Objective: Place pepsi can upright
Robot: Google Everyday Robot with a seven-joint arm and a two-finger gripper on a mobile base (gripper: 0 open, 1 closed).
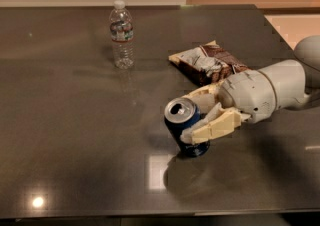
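The pepsi can (183, 125) is dark blue with a silver top. It is tilted toward the left, its top facing up and toward the camera, its base near the dark table (75, 135). My gripper (195, 117) reaches in from the right and is shut on the can, one cream finger (212, 129) across its front, the other behind it. The white arm (270, 92) extends to the right edge.
A clear plastic water bottle (122, 34) with a white cap stands upright at the back left. A brown and white snack bag (210, 62) lies flat just behind the gripper. The table's right edge runs close to the arm.
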